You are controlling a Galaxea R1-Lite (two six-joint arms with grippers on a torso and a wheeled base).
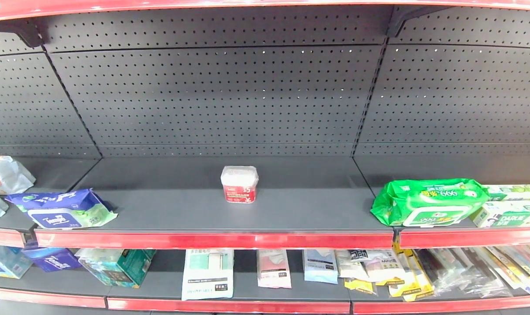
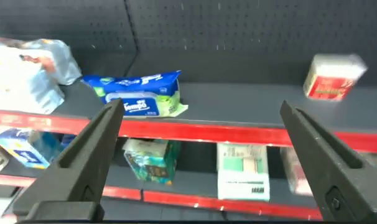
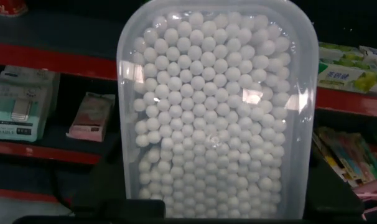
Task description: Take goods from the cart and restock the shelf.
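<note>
1. right wrist view: right claw (image 3: 219, 208) pinches the clear swab tub (image 3: 216, 112) to the right of the shelved red-labelled tub (image 1: 239, 184); its smooth walls could slip free.
2. left claw (image 2: 201, 112), spread and empty, hangs to the left of that tub.

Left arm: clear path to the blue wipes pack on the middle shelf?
Probably yes. The left gripper faces the shelf with jaws open and empty, and the blue wipes pack lies near the front edge with nothing in front or on top. The right gripper is shut on a swab tub.
</note>
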